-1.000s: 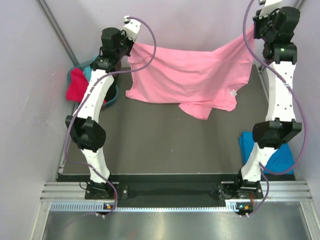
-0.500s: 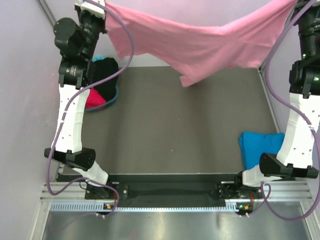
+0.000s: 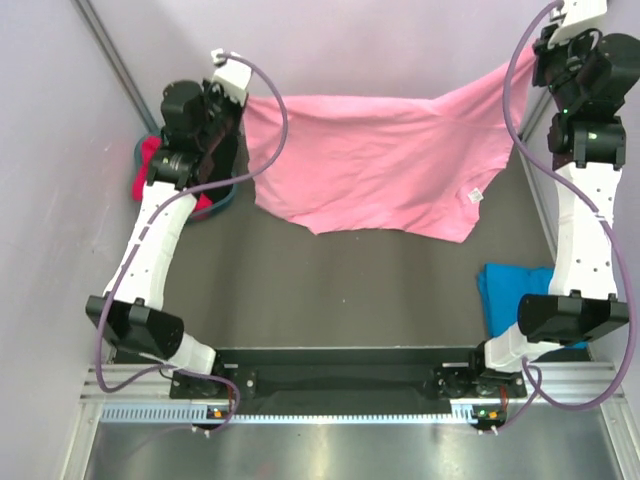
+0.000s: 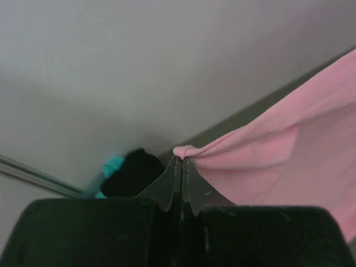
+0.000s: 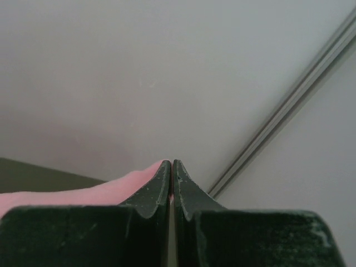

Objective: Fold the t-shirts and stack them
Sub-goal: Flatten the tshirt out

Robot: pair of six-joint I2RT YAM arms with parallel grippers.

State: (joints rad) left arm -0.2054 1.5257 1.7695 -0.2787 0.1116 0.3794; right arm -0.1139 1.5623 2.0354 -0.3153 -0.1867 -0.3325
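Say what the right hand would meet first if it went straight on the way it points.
Probably the wall. The right hand, shut on the pink shirt, points at it, with nothing else ahead; a rail runs off to one side. How far the wall is cannot be told.

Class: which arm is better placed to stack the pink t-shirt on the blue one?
Probably the right arm: the blue t-shirt lies beside its base, far from the left arm.

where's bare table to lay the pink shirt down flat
The widest bare patch is the middle of the table, between the hanging pink shirt, the left arm and the blue shirt. Crowded: the far left corner with the shirt pile.
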